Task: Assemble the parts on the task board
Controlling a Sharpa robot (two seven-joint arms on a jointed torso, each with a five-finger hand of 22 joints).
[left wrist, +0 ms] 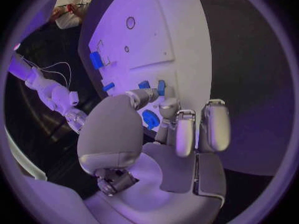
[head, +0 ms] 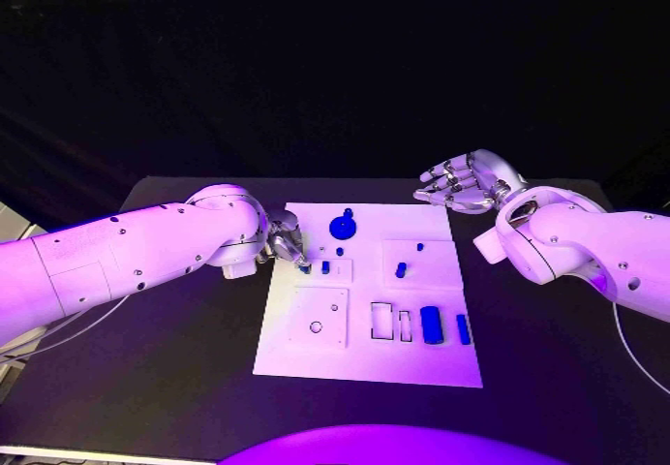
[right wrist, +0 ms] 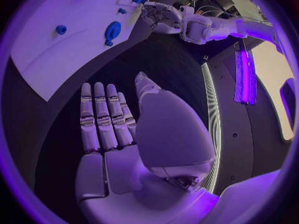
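Left edge crowded, right edge open

My left hand blocked the task board's left edge beside small blue pegs; my right hand hovered off its far right corner.

A: Task board?
B: White plate, flat at table centre, with raised square panels and rectangular slots.
A: Parts?
B: All blue. Round knobbed part near far edge, small pegs mid-board, two oblong blocks lying near the slots.

Flat black worktop under violet light; dark black backdrop behind its far edge.
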